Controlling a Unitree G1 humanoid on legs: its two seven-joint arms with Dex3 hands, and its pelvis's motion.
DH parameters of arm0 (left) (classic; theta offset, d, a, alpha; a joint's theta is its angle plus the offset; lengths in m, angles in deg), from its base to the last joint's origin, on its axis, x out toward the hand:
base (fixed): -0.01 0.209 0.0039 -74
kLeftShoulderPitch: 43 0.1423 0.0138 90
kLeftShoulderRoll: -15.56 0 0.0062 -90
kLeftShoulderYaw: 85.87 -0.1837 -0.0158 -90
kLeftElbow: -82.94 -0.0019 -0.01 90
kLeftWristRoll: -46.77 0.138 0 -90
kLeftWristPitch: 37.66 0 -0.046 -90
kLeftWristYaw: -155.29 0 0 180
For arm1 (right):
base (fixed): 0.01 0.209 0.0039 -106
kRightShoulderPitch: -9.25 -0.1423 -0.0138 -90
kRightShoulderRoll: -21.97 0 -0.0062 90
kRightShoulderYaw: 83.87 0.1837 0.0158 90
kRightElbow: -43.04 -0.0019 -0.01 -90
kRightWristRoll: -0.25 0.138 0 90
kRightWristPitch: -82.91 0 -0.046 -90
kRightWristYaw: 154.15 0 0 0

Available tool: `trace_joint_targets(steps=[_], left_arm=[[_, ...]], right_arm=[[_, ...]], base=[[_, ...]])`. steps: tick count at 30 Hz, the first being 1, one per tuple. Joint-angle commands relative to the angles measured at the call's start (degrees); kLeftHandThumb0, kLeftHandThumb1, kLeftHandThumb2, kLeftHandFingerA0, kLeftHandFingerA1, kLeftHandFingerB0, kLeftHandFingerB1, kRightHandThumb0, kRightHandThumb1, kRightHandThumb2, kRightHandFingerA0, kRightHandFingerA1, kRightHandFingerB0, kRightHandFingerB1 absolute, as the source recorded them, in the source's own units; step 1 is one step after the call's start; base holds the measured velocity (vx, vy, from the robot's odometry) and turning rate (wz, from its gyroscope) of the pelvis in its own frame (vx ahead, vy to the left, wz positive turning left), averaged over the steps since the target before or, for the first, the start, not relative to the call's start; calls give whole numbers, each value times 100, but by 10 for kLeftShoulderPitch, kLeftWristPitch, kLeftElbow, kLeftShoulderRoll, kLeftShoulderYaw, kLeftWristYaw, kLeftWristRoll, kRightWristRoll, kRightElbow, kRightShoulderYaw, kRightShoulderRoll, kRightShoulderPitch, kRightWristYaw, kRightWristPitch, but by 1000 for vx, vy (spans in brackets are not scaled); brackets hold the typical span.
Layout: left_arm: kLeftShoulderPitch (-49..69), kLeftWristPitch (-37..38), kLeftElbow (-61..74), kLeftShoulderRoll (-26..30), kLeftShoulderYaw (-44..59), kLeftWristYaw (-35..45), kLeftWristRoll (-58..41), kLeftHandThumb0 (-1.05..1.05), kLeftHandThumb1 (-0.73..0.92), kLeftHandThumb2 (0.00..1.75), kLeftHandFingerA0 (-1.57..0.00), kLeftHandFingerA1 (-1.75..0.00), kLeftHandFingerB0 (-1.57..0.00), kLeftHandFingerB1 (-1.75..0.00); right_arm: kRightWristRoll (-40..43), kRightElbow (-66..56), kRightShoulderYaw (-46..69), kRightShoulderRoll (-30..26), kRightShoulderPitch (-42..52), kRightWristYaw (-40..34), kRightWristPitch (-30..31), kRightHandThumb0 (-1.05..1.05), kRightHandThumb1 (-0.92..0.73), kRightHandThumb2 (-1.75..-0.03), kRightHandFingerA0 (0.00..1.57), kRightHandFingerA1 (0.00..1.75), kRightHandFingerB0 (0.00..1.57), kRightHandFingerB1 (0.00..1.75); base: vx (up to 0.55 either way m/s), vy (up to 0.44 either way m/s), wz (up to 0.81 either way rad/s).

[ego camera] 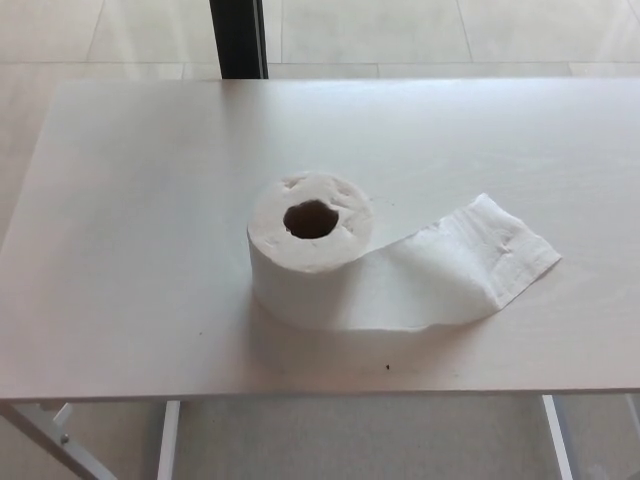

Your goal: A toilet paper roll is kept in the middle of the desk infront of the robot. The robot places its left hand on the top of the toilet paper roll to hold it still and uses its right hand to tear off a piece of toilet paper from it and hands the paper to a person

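A white toilet paper roll point(310, 250) stands upright on its end near the middle of the white desk point(130, 220), its dark core hole facing up. A loose tail of paper point(460, 265) runs from the roll's base out to the right and lies flat on the desk, ending in a torn-looking edge. Neither of my hands shows in the head view.
The desk's front edge point(300, 395) runs along the bottom, with white metal legs point(165, 440) below it. A dark vertical post point(238, 38) stands behind the far edge, on a pale tiled floor.
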Motion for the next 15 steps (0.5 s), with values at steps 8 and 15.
trace_joint_targets(steps=[8,15], left_arm=[[-149,-125,92,-93,-306,-31,145,-51,73,61,-45,-53,-39,-46],[-177,-120,36,-134,-419,-31,200,-48,72,60,-49,-56,-40,-46]], right_arm=[[-70,-190,-286,77,-157,-6,138,-67,-59,-58,25,46,26,31],[-134,-136,-387,114,-202,-23,185,-67,-56,-58,22,41,26,29]], base=[[0,0,0],[0,0,0]])
